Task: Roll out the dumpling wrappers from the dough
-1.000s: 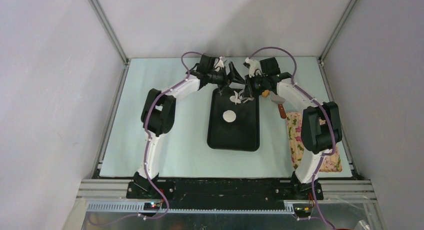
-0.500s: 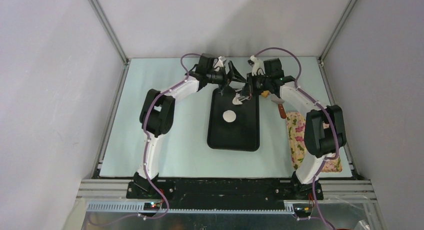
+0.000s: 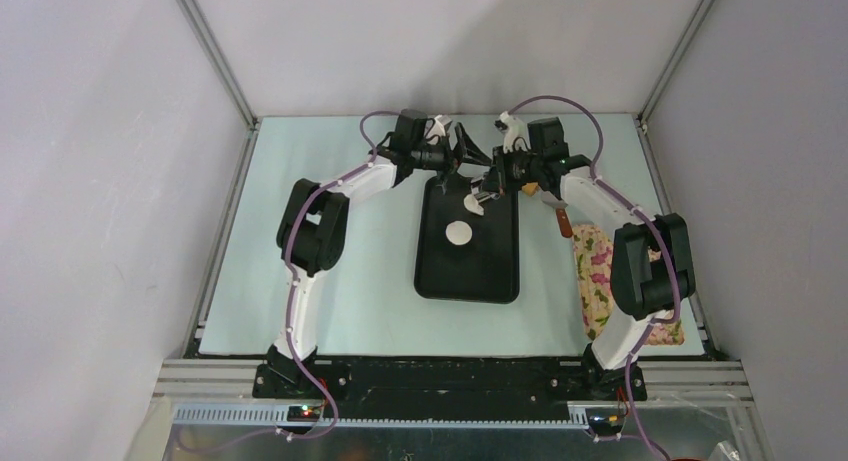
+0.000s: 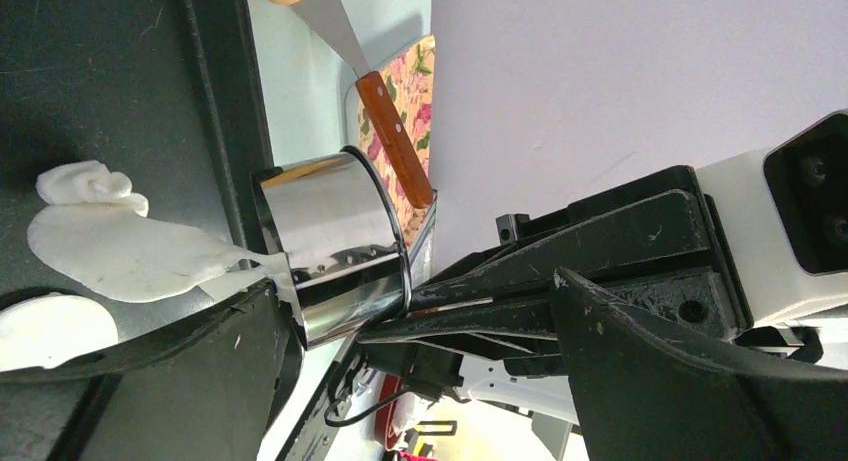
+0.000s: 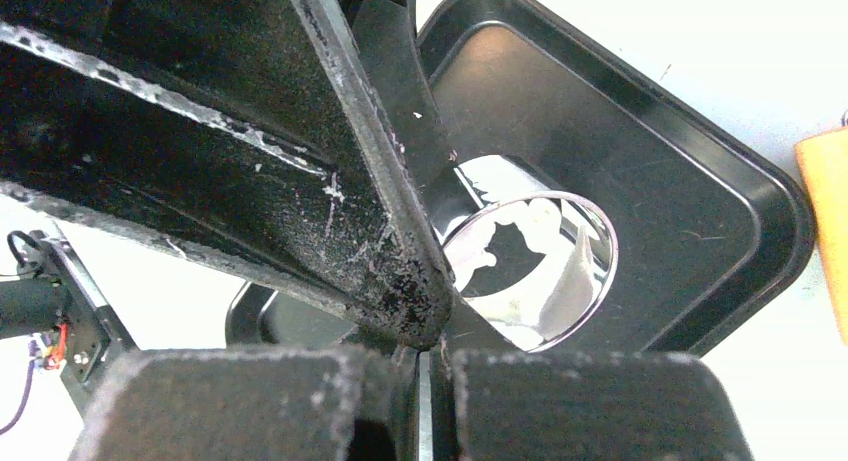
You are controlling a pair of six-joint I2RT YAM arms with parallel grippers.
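Lab test booth, plain grey walls (image 3: 100,181), aluminium frame posts (image 3: 214,53), pale tabletop (image 3: 370,311)

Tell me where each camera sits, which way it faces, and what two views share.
Top external: above and behind the bases, looking down at the black tray; the left arm and right arm both show.
Left wrist: on the left arm, looking past its open left fingers at the steel cup and dough.
Right wrist: on the right arm, looking past its shut right fingers into the steel cup.
Shared: both wrist views show the steel cup, dough and black tray.
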